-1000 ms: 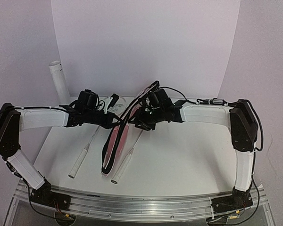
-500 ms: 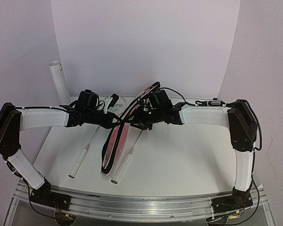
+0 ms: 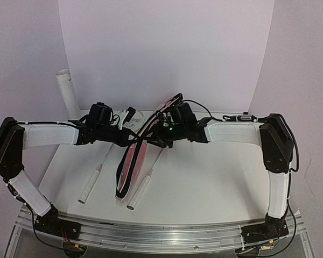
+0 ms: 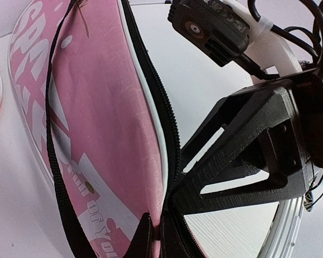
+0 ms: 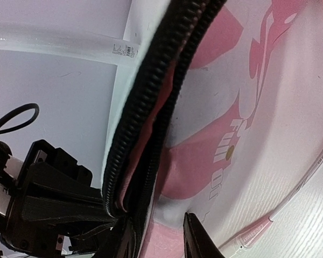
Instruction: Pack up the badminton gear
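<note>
At the middle of the table [image 3: 215,183], the pink bag [image 3: 133,158] is laid lengthwise, and both grippers are brought together about midway along it. The bag's black zip edge [image 4: 169,123] is pinched between the closed fingers of the left gripper [image 4: 158,236]. The right gripper [image 5: 161,242] is set against the same edge with pink cloth between its fingers; whether it is clamped cannot be told. The zip is seen parted there, but nothing inside the bag can be made out. The first racket [image 3: 90,185] is laid on the table left of the bag, outside it, with its handle towards the near edge. The second racket [image 3: 141,185] is laid along the bag's right side, its handle past the bag's near end; whether its head is inside the bag or beneath it cannot be told. The white tube [image 3: 67,91] is stood upright at the far left, well apart from the bag, and its contents are hidden.
</note>
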Action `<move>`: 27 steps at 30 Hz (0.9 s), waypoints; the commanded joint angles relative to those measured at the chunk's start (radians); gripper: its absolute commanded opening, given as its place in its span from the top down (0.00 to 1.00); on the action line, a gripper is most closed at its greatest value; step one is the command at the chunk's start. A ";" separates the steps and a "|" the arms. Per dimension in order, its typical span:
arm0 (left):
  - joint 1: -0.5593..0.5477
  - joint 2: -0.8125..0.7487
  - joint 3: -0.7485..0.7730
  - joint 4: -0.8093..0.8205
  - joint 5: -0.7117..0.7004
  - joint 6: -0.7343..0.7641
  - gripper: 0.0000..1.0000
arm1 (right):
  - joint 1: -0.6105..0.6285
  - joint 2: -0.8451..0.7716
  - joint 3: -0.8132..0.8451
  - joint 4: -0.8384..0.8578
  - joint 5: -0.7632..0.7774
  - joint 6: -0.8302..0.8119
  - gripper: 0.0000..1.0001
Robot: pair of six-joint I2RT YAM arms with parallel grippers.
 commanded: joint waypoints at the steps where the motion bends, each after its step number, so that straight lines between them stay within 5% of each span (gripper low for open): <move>1: -0.001 0.010 0.056 0.098 0.020 -0.005 1.00 | 0.007 0.032 0.027 0.032 0.023 0.023 0.68; 9: -0.002 0.032 0.069 0.106 0.029 -0.011 1.00 | 0.006 0.124 0.128 -0.006 0.027 0.033 0.65; 20: -0.002 0.034 0.094 0.142 0.061 -0.030 1.00 | -0.009 0.138 0.098 -0.074 0.105 0.060 0.78; 27: -0.004 0.039 0.103 0.149 0.066 -0.028 1.00 | -0.016 0.137 0.101 -0.109 0.102 0.034 0.71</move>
